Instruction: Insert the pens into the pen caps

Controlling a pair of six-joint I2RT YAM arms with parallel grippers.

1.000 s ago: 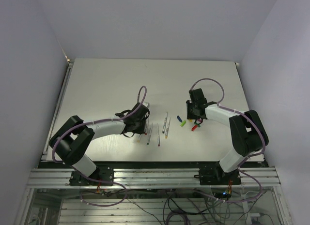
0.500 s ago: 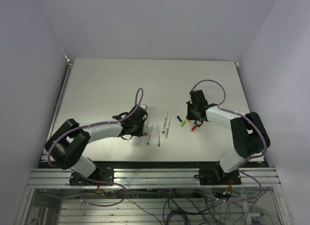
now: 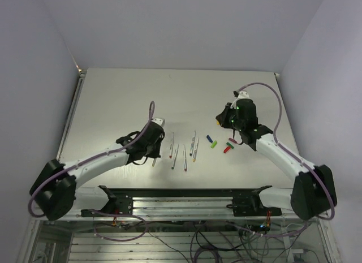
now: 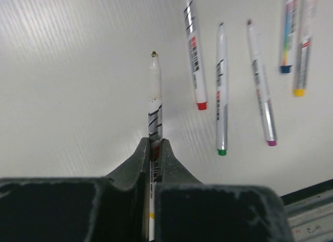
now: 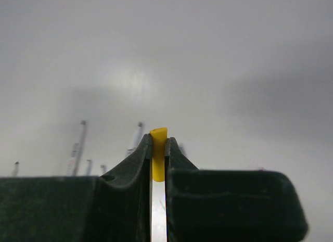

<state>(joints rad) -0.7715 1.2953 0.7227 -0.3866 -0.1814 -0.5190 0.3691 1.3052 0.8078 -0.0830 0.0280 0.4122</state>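
right gripper (image 5: 158, 140) just snaps shut on yellow cap (image 5: 158, 156), lifts it clear of other caps (image 3: 214, 143); left gripper (image 4: 154, 147) pinching pen (image 4: 154, 91), raised off table (image 4: 78, 70) too; other pens (image 4: 221, 91) lie flat; both halves in hand, joining looks next

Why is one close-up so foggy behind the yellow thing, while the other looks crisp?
Left wrist view: sharp throughout, with the held pen and the loose pens both crisp. Right wrist view: only the yellow cap is in focus, and the table behind it is a grey blur with a soft bright patch. Top view: even light, faint shadows.
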